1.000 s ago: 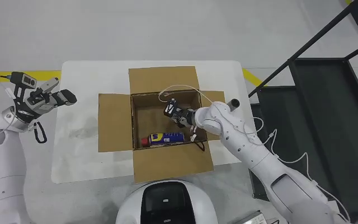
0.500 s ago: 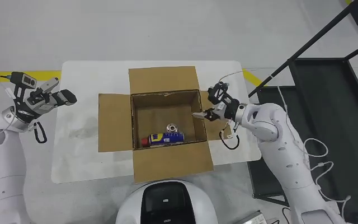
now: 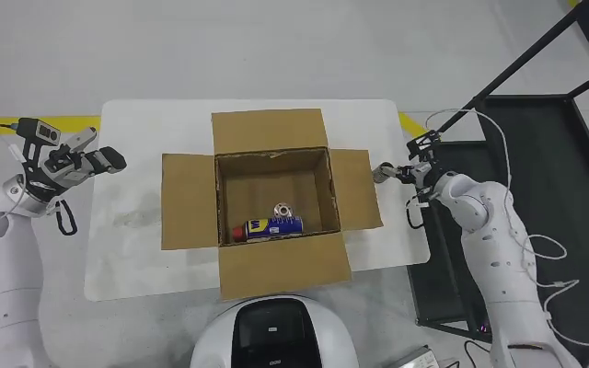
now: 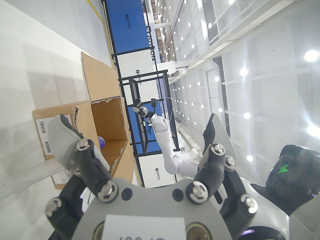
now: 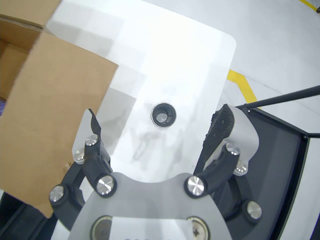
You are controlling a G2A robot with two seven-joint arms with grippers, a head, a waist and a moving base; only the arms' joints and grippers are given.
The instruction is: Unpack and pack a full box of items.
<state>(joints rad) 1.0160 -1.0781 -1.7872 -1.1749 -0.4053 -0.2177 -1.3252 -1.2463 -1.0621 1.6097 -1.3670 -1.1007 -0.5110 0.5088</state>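
An open cardboard box point(image 3: 273, 198) stands mid-table with its flaps spread point(image 4: 105, 116). Inside lie a blue and yellow spray can point(image 3: 272, 226) and a small silvery item point(image 3: 285, 212). A small black cylinder with a silver rim point(image 5: 163, 115) stands on the white table just right of the box's right flap point(image 3: 380, 171). My right gripper point(image 5: 157, 112) hovers open above it at the table's right edge point(image 3: 398, 173); nothing is between its fingers. My left gripper point(image 4: 137, 123) is open and holds nothing, off the table's left edge point(image 3: 101, 158).
The white table point(image 3: 138, 239) has bare room left of the box and behind it. A black metal rack point(image 3: 515, 166) stands close to the right of the table. The right flap point(image 5: 50, 96) lies beside my right gripper.
My right arm has drawn out of the box and swung right to the table's right edge. The silvery item in the box came into sight. The left arm has kept still.
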